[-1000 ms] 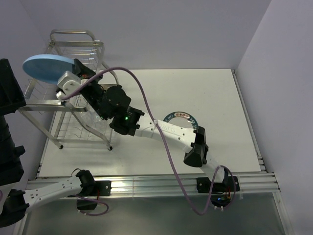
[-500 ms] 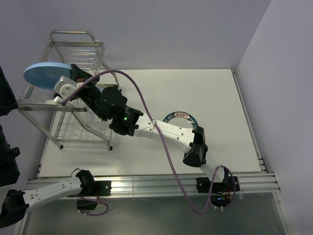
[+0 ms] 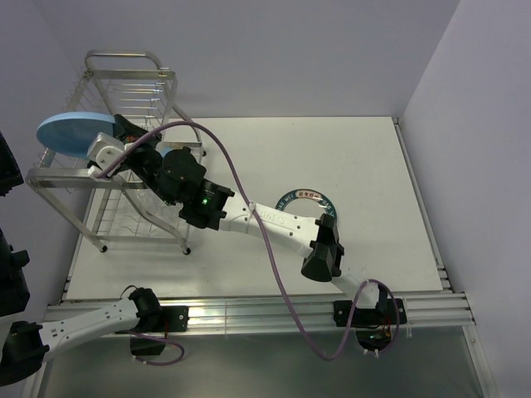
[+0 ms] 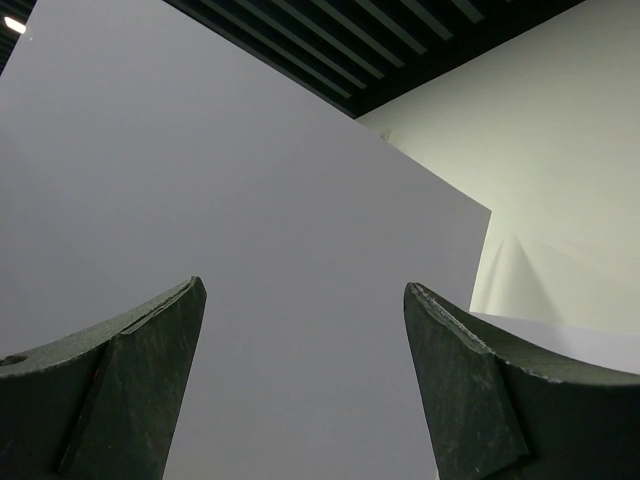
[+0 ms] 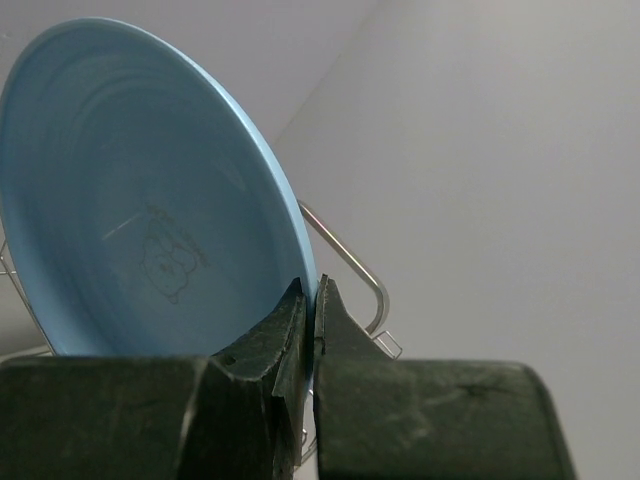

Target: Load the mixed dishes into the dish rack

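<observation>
The plain light-blue plate (image 3: 68,131) hangs tilted over the left end of the dish rack's (image 3: 123,55) upper tier. My right gripper (image 3: 116,135) is shut on the plate's right rim. In the right wrist view the plate (image 5: 130,200) fills the left side, its rim pinched between the jaws of my right gripper (image 5: 311,295), with a rack wire loop (image 5: 352,262) just behind. The white plate with the lettered rim (image 3: 309,196) lies on the table, partly under the right arm. My left gripper (image 4: 300,295) is open and holds nothing, facing a bare wall.
The right arm (image 3: 274,222) stretches diagonally from its base across the table to the rack. The left arm's white link (image 3: 83,322) lies along the near edge, and its dark upper links (image 3: 10,274) rise at the left border. Grey walls stand behind and to the right.
My right gripper has carried the light-blue plate a little left and down over the rack's upper tier. The left arm's dark parts have drawn back toward the left border.
</observation>
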Available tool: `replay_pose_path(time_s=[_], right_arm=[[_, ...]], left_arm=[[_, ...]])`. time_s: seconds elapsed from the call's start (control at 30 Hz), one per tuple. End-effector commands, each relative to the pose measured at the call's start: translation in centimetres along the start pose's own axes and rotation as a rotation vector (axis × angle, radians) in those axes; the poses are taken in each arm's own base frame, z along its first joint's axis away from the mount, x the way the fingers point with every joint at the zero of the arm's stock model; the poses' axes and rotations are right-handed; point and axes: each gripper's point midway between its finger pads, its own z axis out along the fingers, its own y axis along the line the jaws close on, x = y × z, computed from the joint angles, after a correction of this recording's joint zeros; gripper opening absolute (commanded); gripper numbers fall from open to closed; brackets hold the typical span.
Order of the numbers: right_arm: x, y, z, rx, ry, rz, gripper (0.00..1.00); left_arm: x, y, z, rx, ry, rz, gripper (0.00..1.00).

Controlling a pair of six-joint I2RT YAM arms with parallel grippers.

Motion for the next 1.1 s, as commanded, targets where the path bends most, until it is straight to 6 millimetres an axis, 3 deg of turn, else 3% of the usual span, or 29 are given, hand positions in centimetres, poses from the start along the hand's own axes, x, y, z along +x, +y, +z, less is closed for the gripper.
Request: replay_pose_path(time_s=[0.0,0.33,0.77,1.07], right_arm=[[-0.5,-1.0,0.6,0.018,-0.033,0.029,0.00],[0.7,-0.1,0.8,0.003,-0.013,0.059,0.00],[2.8,-1.4,0.7,0.133,0.070,0.147,0.00],[3.3,-0.4,0.9,0.111,0.069,0.161,0.00]], left_arm=[[-1.1,0.4,-0.1,-0.008,-0.016,-0.024,0.86],[-1.0,0.4,0.0,-0.013,-0.014,-0.035,0.86],[0.2,0.5,-0.1,-0.041,0.009,-0.058,0.85],[0.3,0.6,-0.2,-0.048,0.015,-0.056,0.84]])
